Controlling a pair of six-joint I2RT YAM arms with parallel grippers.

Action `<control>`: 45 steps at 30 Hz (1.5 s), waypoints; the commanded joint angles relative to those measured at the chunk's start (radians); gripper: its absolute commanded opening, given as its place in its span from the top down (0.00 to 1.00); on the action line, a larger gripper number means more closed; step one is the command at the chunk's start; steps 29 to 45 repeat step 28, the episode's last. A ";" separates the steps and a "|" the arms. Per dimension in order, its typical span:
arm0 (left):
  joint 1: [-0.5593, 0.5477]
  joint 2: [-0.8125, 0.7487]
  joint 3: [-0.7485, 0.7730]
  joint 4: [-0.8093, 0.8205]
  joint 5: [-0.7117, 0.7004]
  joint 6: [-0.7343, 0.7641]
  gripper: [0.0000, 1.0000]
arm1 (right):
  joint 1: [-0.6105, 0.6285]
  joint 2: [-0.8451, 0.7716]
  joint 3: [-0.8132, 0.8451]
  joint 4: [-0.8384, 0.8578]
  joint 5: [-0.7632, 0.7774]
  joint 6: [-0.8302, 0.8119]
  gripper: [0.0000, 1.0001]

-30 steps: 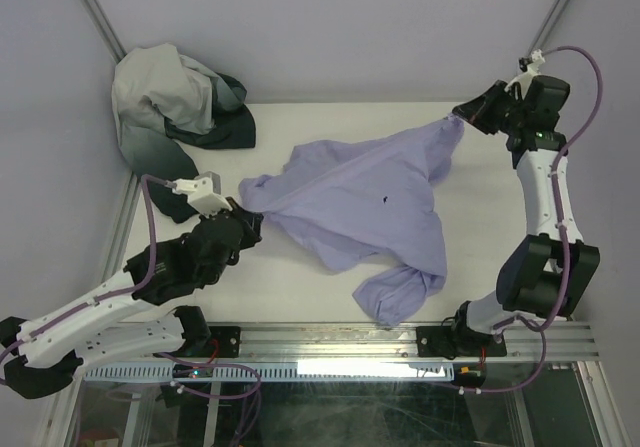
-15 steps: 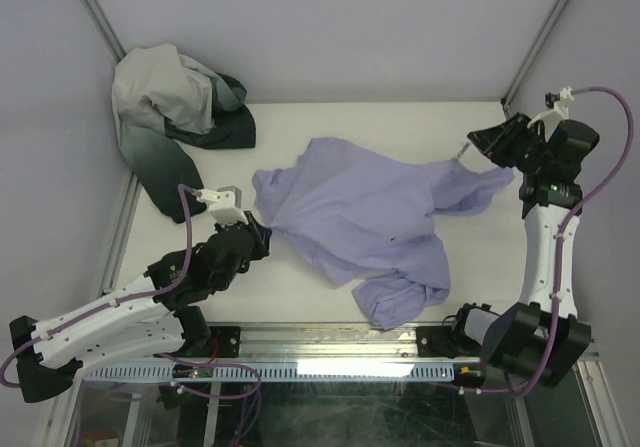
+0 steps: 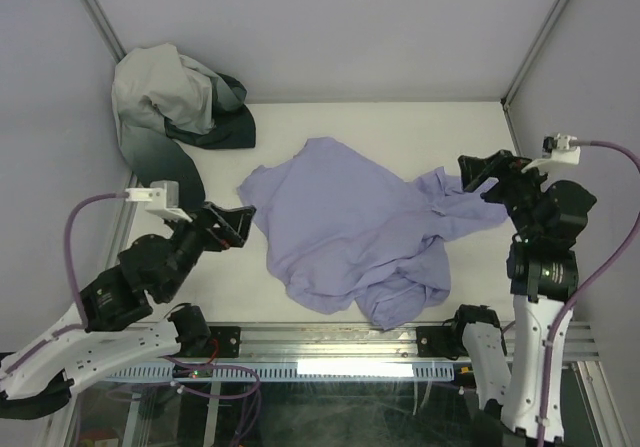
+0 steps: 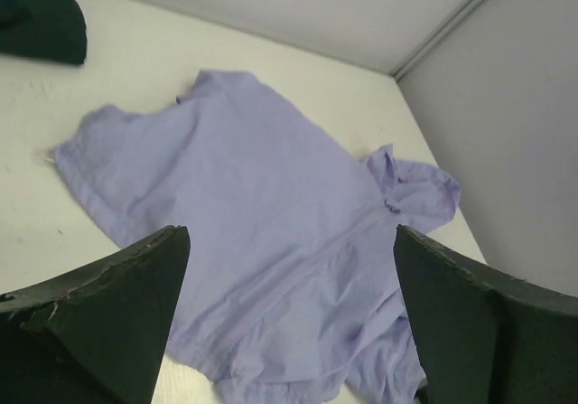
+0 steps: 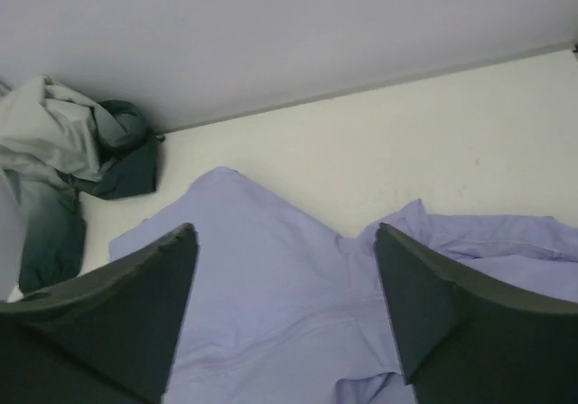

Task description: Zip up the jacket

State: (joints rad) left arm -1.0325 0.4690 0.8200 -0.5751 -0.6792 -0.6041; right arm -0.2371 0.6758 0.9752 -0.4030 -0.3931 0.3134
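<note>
The lavender jacket (image 3: 350,222) lies loose and wrinkled in the middle of the white table (image 3: 400,127), one sleeve bunched near the front edge. Its zipper line (image 4: 307,264) runs diagonally across the fabric and also shows in the left wrist view as the zipper line (image 5: 298,318). My left gripper (image 3: 240,229) hovers open just off the jacket's left edge, nothing between its fingers (image 4: 135,295). At the jacket's right end my right gripper (image 3: 475,177) is open too, above the collar area. Both wrist views, left gripper (image 4: 291,232) and right gripper (image 5: 286,228), show the jacket (image 4: 253,169) (image 5: 262,259) below wide-apart jaws.
A white-and-dark-green garment (image 3: 175,102) is heaped in the back left corner, seen also as the green garment (image 5: 63,151). Grey walls with metal corner posts (image 3: 540,37) close the back and sides. A metal rail (image 3: 330,342) runs along the near edge.
Both grippers have opened and let go of the jacket, and risen a little. The jacket, earlier stretched between them, has dropped slack onto the table.
</note>
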 commanded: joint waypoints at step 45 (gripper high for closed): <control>0.012 -0.404 -0.066 0.057 -0.268 0.188 0.01 | 0.238 -0.509 -0.295 0.068 0.359 -0.193 0.01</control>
